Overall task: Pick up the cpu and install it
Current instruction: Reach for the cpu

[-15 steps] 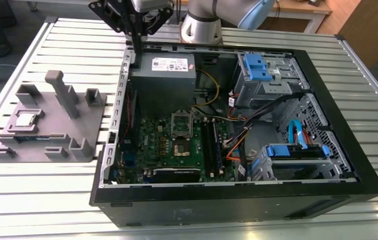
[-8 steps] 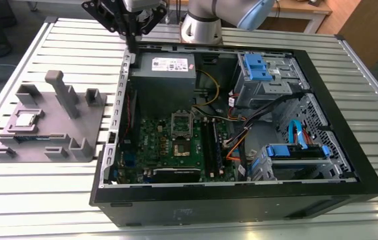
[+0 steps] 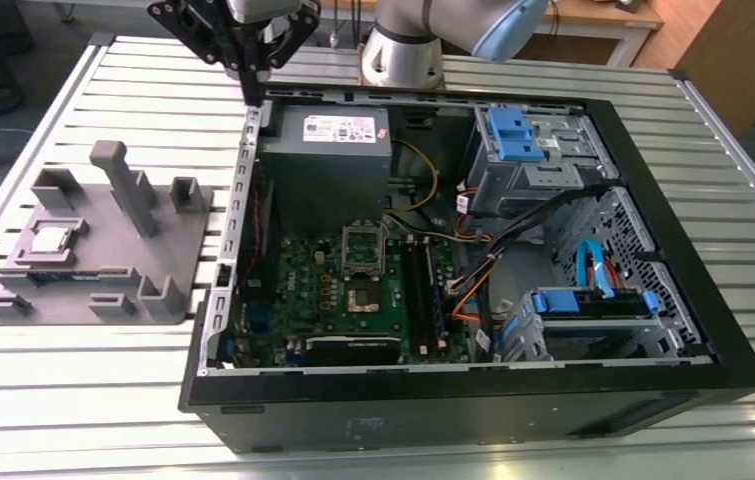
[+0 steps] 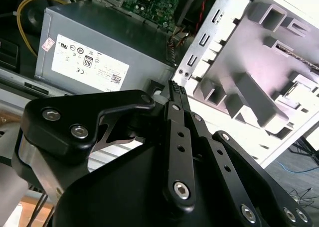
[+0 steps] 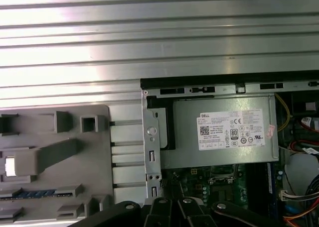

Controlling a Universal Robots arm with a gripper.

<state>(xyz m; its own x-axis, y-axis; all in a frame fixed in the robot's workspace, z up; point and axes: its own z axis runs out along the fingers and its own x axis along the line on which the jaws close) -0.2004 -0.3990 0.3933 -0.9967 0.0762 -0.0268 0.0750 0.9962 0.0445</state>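
Above the edge of the computer case (image 3: 484, 405), close to the power supply (image 3: 330, 130), hangs the gripper (image 3: 256, 92). Its fingers are pressed together with nothing between them. The cpu (image 3: 54, 238) lies flat in a pocket of the grey fixture (image 3: 184, 245), on the table (image 3: 84, 400) at the exterior view's left, well apart from the gripper. The socket (image 3: 361, 272) on the motherboard looks unoccupied (so I judge the task is at its beginning).

The step in hand, I think, is the approach to the chip. To do it well I would part the fingers before going down and come straight from above. I would keep away from the tall post (image 3: 124, 190) near the pocket, and take the chip by two opposite edges so that it stays level.

The exterior view gives me the cpu and the socket together. The second wrist view shows the fingertips (image 4: 174, 90) meeting. The first wrist view shows the cpu (image 5: 9, 166) as a bright patch on the fixture.
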